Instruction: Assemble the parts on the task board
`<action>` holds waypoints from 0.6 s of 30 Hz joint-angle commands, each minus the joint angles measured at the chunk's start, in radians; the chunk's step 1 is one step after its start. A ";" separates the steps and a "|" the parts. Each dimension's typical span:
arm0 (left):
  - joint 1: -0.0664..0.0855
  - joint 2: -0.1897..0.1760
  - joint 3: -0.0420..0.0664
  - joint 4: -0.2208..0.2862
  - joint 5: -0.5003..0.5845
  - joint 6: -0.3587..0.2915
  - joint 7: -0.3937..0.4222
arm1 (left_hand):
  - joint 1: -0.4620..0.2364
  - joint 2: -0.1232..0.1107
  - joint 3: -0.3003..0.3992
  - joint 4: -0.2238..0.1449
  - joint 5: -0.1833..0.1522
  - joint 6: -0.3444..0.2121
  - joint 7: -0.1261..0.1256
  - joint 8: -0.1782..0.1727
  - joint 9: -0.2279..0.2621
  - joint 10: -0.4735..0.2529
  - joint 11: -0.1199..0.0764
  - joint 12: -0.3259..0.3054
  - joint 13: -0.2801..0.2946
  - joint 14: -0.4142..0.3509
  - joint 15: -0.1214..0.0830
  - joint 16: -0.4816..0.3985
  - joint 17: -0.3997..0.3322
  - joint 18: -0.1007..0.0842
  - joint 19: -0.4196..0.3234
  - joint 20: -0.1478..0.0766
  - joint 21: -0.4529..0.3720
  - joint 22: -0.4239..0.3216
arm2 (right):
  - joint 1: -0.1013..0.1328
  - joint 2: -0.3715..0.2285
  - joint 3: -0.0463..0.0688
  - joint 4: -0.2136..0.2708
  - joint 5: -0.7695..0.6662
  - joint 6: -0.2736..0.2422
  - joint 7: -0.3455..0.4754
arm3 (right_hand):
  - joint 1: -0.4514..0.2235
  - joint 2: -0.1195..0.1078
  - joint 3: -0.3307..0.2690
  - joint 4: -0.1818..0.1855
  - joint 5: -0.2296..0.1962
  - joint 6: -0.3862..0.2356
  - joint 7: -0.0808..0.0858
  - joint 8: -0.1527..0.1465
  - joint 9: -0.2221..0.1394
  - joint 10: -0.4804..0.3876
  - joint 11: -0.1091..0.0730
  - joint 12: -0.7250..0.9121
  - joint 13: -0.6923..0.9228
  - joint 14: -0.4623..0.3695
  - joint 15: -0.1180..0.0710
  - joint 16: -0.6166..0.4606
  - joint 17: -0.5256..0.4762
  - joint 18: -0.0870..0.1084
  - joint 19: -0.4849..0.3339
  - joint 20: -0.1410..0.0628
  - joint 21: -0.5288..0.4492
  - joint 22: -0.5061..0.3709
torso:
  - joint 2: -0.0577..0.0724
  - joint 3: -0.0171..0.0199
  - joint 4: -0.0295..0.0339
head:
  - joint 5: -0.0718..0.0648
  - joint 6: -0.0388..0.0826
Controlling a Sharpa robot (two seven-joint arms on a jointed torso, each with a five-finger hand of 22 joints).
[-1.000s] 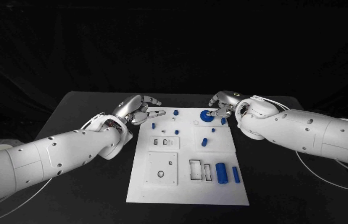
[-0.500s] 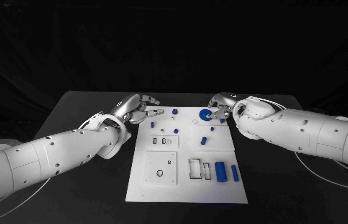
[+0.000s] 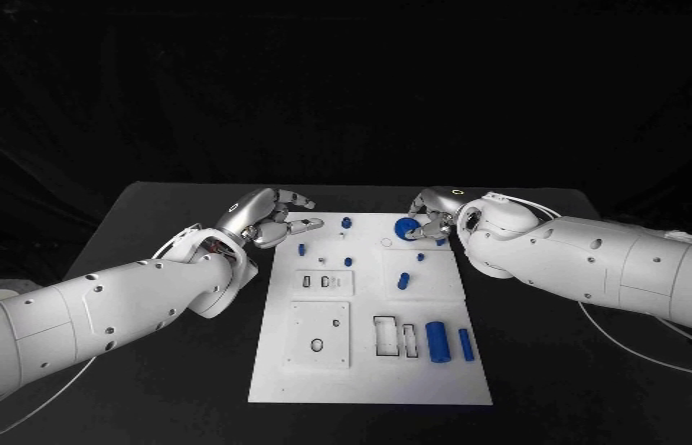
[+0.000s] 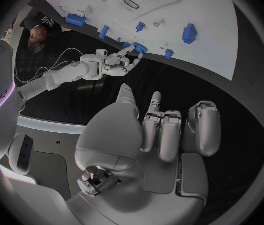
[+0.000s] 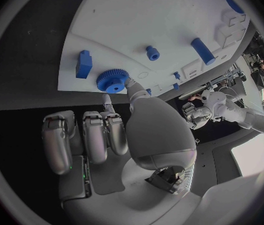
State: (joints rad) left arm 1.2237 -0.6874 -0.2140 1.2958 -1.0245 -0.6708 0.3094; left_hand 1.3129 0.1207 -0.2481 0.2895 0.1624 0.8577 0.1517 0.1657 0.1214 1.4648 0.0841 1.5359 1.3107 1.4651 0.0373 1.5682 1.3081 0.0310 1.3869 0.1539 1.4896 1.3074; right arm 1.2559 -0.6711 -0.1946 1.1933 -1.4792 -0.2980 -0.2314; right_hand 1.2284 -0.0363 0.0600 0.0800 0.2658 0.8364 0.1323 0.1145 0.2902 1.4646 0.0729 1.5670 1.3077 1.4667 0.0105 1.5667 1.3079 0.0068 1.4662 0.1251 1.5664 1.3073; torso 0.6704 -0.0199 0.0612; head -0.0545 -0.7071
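Plainly the right hand (image 3: 437, 213) is the one at work: at the far end of the board (image 3: 372, 385) it reaches onto the blue gear (image 5: 112, 80). In the right wrist view one fingertip (image 5: 131, 83) touches the gear's toothed rim and a second sits just beside it, while the other fingers are curled back toward the palm. Whether that amounts to a true pinch or only a push I cannot tell. The gear lies flat, its axis upright, straight ahead of this hand's fingertips, with a small blue block (image 5: 84, 63) just beside it on the board.

The left hand (image 3: 274, 216) hangs off the board's opposite edge, fingers loosely bent and apart, holding nothing; the gear lies across the board from it, well apart. So the right hand is much the nearer, and any seating of the gear looks like its job.
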 commanded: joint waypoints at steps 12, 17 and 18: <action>0.001 0.002 0.001 0.004 -0.003 0.000 0.009 | 0.010 0.001 -0.008 0.001 0.007 -0.004 -0.001 0.003 0.001 0.058 -0.002 -0.003 0.175 0.106 0.002 0.003 0.263 0.012 -0.004 0.001 -0.003 0.114 | -0.003 0.018 0.000 -0.013 -0.014 0.037 -0.029 | -0.008 -0.012 0.036 -0.008 0.087 0.021 -0.007 -0.001 0.013 0.106 -0.006 0.004 0.263 0.104 -0.008 0.004 0.263 -0.007 0.105 -0.011 0.004 0.263 | -0.001 0.0000 0.0002 | 0.005 -0.007; 0.001 0.003 0.001 0.005 -0.003 0.001 0.009 | 0.010 0.001 -0.008 0.001 0.007 -0.004 -0.001 0.003 0.001 0.058 -0.002 -0.003 0.175 0.106 0.002 0.003 0.263 0.012 -0.004 0.001 -0.003 0.114 | -0.003 0.025 0.000 -0.020 -0.015 0.044 -0.037 | -0.009 -0.008 0.044 -0.008 0.094 0.028 -0.005 0.001 0.016 0.106 -0.005 0.004 0.263 0.104 -0.008 0.004 0.263 -0.007 0.105 -0.011 0.004 0.263 | 0.000 -0.0002 0.0005 | 0.004 -0.006; 0.001 0.003 0.001 0.005 -0.003 0.001 0.009 | 0.010 0.001 -0.008 0.001 0.007 -0.004 -0.001 0.003 0.001 0.058 -0.002 -0.003 0.175 0.106 0.002 0.003 0.263 0.012 -0.004 0.001 -0.003 0.114 | -0.004 0.026 0.000 -0.021 -0.015 0.045 -0.038 | -0.008 -0.007 0.047 -0.010 0.095 0.030 -0.005 0.001 0.017 0.106 -0.005 0.004 0.263 0.104 -0.008 0.004 0.263 -0.007 0.105 -0.010 0.004 0.263 | 0.000 -0.0002 0.0007 | 0.004 -0.007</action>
State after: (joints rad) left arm 1.2238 -0.6866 -0.2140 1.2973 -1.0247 -0.6708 0.3090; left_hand 1.3129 0.1207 -0.2509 0.2923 0.1624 0.8577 0.1517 0.1658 0.1214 1.4648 0.0841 1.5359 1.3099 1.4651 0.0373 1.5682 1.3079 0.0308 1.3869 0.1539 1.4897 1.3074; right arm 1.2536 -0.6470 -0.1942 1.1740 -1.4798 -0.2779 -0.2513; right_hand 1.2231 -0.0414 0.1002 0.0702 0.3563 0.8606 0.1264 0.1145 0.3055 1.4642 0.0725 1.5670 1.3075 1.4667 0.0106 1.5667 1.3077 0.0068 1.4661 0.1180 1.5664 1.3080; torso 0.6701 -0.0200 0.0612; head -0.0499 -0.7139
